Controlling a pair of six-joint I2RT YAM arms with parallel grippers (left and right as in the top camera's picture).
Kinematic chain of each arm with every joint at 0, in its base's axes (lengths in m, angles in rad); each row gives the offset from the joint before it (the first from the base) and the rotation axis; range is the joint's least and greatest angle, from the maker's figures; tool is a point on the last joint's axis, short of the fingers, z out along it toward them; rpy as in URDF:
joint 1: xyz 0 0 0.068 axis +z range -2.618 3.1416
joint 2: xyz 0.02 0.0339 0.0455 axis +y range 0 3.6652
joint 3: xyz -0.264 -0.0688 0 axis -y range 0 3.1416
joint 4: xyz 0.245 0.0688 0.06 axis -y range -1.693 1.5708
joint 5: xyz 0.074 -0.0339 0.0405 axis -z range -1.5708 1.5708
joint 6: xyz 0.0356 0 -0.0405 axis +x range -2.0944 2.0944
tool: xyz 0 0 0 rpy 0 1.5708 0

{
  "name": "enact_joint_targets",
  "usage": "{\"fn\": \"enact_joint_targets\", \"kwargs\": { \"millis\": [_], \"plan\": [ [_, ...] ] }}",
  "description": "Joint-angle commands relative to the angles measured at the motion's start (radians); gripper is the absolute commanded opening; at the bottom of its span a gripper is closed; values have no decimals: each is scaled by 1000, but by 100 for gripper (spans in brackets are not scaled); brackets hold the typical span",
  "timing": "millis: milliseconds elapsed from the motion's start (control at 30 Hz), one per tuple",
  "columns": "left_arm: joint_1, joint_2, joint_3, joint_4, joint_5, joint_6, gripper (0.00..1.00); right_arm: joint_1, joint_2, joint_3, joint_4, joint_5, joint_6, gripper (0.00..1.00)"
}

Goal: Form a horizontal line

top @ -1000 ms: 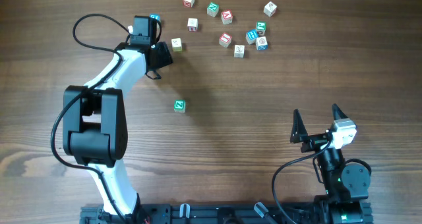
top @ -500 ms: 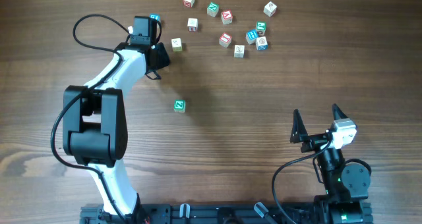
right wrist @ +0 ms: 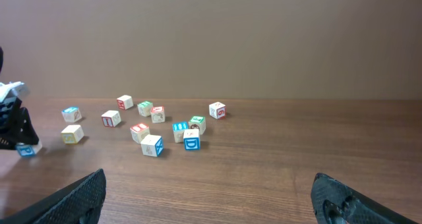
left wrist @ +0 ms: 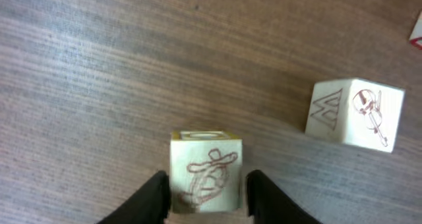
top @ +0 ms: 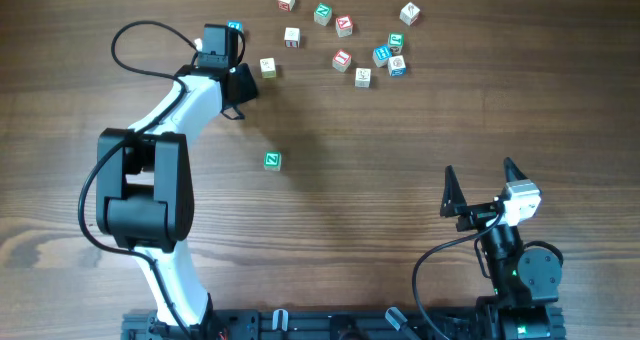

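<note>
No straight row of touching cubes shows in any view. A cream cube [top: 267,67] with a brown drawing on its face sits on the wooden table at the upper left. In the left wrist view the cream cube [left wrist: 206,168] sits between my left gripper's [left wrist: 206,188] black fingertips, which press close on both its sides. From overhead the left gripper [top: 250,80] is right over it, hiding it. A lone green cube [top: 272,160] lies mid-table. My right gripper [top: 480,185] is wide open and empty at the lower right, and it is also open in the right wrist view [right wrist: 211,197].
Several loose cubes [top: 365,50] lie scattered at the top centre, and they also show in the right wrist view [right wrist: 165,128]. A white cube marked M [left wrist: 356,112] lies right of the cream one. A blue cube [top: 235,26] sits by the left wrist.
The left gripper has stayed in place, but its fingers have drawn closer together and are still closing. The cubes and the right arm have not moved.
</note>
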Motion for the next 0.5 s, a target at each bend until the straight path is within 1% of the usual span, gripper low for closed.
{"fn": "enact_joint_targets", "kwargs": {
  "millis": [0, 33, 100, 200, 267, 333, 433, 467],
  "plan": [
    [6, 19, -9, 13, -10, 5, 32, -4, -8, -1, 6, -12, -9, 100],
    [6, 19, -9, 10, -10, 6, 29, -4, -8, -1, 6, -12, -9, 100],
    [6, 18, -9, 2, -10, 6, 27, -4, -8, -1, 6, -12, -9, 100],
    [6, -11, -9, -43, -10, 6, 22, -4, -8, -1, 6, -12, -9, 100],
    [6, -59, -9, -74, -10, 8, 22, -4, -8, -1, 6, -12, -9, 100],
    [6, -127, -9, -107, -10, 36, 23, -4, -8, -1, 6, -12, -9, 100],
    [6, -250, -9, -233, 0, 35, 22, -4, -8, -1, 6, -12, -9, 100],
    [4, -283, -9, -289, 31, 35, 22, -4, -8, -1, 6, -12, -9, 100]
  ]
}}
